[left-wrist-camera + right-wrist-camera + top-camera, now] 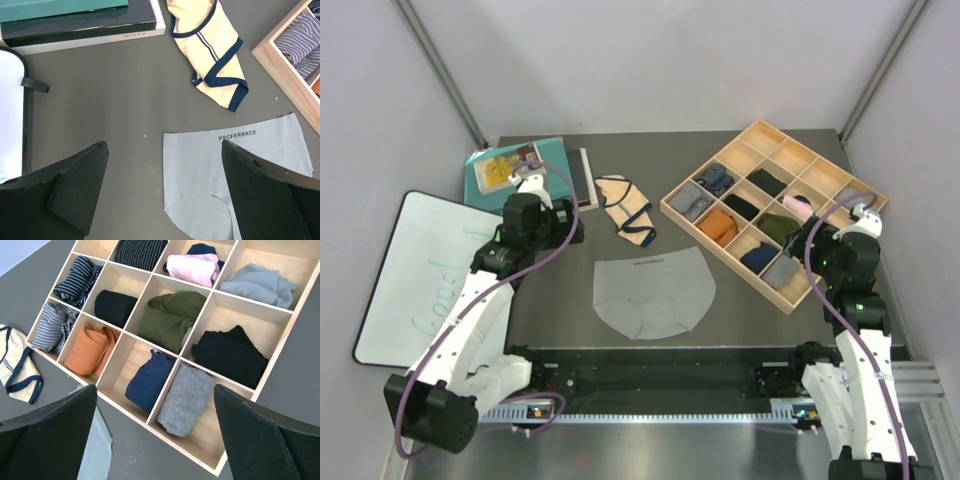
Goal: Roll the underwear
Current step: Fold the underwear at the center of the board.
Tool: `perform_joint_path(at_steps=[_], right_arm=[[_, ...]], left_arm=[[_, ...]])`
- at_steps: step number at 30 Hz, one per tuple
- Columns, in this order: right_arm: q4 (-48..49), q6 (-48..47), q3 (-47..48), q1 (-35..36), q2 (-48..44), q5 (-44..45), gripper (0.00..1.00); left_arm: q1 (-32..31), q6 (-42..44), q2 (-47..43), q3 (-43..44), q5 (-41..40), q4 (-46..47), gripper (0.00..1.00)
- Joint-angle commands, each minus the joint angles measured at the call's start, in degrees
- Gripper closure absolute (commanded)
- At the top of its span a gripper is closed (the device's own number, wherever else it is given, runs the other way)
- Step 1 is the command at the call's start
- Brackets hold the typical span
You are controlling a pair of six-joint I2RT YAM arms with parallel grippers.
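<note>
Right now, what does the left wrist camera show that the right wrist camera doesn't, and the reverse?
Left wrist only: the whiteboard, the black box and the grey briefs' printed waistband. Right wrist only: most of the tray's compartments, holding a green roll, a pink roll and a black roll. Both: the beige briefs, part of the grey briefs, and the tray's edge with striped cloth.

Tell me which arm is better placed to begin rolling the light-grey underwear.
Left, probably. The left gripper hangs open over bare table near the waistband corner of the light-grey underwear; the right gripper hovers open over the wooden tray, off to the side.
</note>
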Motion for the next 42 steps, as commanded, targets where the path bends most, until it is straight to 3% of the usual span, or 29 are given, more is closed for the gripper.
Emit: perform_joint_path(at_steps=[1,6,9,10,12,13,14,21,26,30,31,34,42], right_arm=[[0.9,-0.7,3.1,0.3,-0.5,-0.3,0.01],[2.8,2.1,3.6,1.4,2.0,-7.1,0.12],[4.5,5.2,3.7,9.7,4.4,-6.8,0.17],[4.8,5.9,4.2,13.0,5.3,-2.7,0.17],[5.3,7.9,5.1,25.4,7.4,2.5,0.18],[6.6,10.6,7.1,38.0,14.7,12.3,0.18],[7.3,12.6,7.8,45.7,16.9,13.8,0.18],[11.3,18.8,21.9,67.7,44.8,19.1,0.23],[9.5,20.9,36.4,74.6,59.7,20.4,0.31],[5.8,21.4,44.9,76.3,71.2,19.7,0.37],[5.1,21.3,47.5,76.7,72.6,19.7,0.39],[2.9,21.3,51.5,76.8,77.7,19.4,0.43],[-2.0,20.6,59.9,76.9,85.7,19.8,0.50]], left_arm=[[0.3,-0.1,-1.5,-0.1,-2.1,1.8,0.01],[0.4,0.3,-1.0,0.0,-1.6,0.9,0.01],[0.4,0.3,-1.0,-0.2,-2.1,0.5,0.01],[0.4,0.3,-1.1,-0.2,-2.7,0.4,0.01],[0.5,0.0,-0.8,0.0,-4.0,-0.2,0.01],[0.8,-0.1,-0.8,0.2,-4.8,-0.7,0.01],[0.9,-0.1,-0.6,0.2,-5.4,-1.0,0.01],[2.6,-1.1,-0.1,1.2,-8.4,-2.7,0.03],[7.8,-2.1,-1.1,1.4,-8.3,-3.3,0.07],[14.2,-3.1,-2.2,0.5,-2.3,-1.6,0.11],[17.7,-3.4,-2.3,0.4,-0.1,-1.5,0.11],[20.1,-3.7,-2.0,0.7,0.5,-1.9,0.11],[21.7,-3.7,-3.5,0.3,0.2,-1.6,0.11]])
